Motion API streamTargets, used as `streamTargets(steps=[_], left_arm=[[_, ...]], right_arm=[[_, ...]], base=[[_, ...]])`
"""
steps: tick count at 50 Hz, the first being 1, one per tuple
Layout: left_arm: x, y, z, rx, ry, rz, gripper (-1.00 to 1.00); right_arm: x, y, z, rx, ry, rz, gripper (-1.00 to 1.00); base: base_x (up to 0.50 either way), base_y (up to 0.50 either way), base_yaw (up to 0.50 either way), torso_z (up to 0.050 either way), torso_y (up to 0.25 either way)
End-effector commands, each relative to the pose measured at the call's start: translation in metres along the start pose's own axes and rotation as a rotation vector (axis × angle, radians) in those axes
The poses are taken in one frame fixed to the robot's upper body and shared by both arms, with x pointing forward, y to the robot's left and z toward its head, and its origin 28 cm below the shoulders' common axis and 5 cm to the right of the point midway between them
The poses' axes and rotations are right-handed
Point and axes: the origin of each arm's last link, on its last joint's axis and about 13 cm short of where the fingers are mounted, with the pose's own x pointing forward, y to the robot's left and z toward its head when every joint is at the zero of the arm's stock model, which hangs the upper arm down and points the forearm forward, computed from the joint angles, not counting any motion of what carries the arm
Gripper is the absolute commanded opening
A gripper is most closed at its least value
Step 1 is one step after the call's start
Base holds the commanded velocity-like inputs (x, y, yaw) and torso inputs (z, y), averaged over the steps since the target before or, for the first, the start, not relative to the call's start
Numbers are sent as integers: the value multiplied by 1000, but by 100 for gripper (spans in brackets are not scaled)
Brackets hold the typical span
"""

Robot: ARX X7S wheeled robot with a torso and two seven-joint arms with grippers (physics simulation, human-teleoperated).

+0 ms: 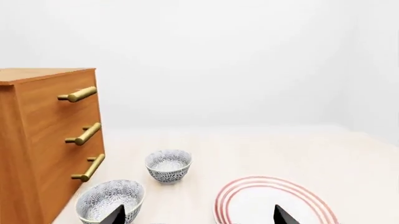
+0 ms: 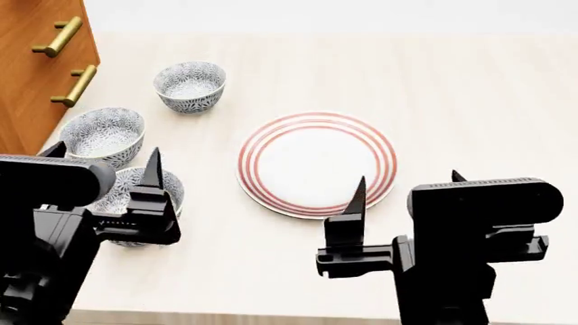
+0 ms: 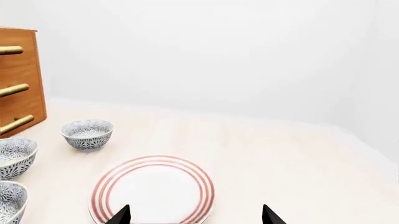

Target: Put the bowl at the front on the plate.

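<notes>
Three blue-grey patterned bowls stand in a row at the left in the head view. The bowl at the front [image 2: 124,184] [image 3: 9,203] is partly hidden behind my left gripper [image 2: 104,159], which hovers open over it, holding nothing. Behind it stand the middle bowl [image 2: 102,133] [image 1: 111,200] and the far bowl [image 2: 189,84] [image 1: 168,164]. The red-ringed plate [image 2: 316,162] [image 1: 262,205] [image 3: 153,193] lies flat to their right, bare. My right gripper [image 2: 407,186] [image 3: 195,215] hangs open and empty over the plate's near right edge. In the left wrist view, the left gripper [image 1: 199,217] spans the gap between middle bowl and plate.
A wooden drawer chest [image 2: 36,61] [image 1: 44,140] [image 3: 18,88] with brass handles stands at the far left, close to the bowls. The light wooden tabletop [image 2: 451,88] stretches right of the plate. Its front edge runs just below my grippers.
</notes>
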Motion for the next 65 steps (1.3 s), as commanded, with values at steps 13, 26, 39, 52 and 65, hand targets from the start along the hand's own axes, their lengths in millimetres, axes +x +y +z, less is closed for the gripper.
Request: streamTargets(steps=[13,26,39,52,65], left_arm=[[11,-7,98,-26,-84,-26,100],[11,-11,126,-37,-121,-53,100],[6,-10,142,-46,-160,-69,100],[4,-11,134,-43,-168,-79,100],[5,-10,144,-45,-168,-74,100]], right_arm=[[15,-14,99,-141,-115,35,100],[19,-16,124,-180,-148,49,100],[19,-15,145,-206,-178,65,100],[17,-15,148,-208,-171,79,100],[17,-15,147,-205,-169,85,100]], base=[[0,0,0,0,0],[0,0,0,0,0],[0,0,0,0,0],[8,0,0,0,0],[168,0,0,0,0]])
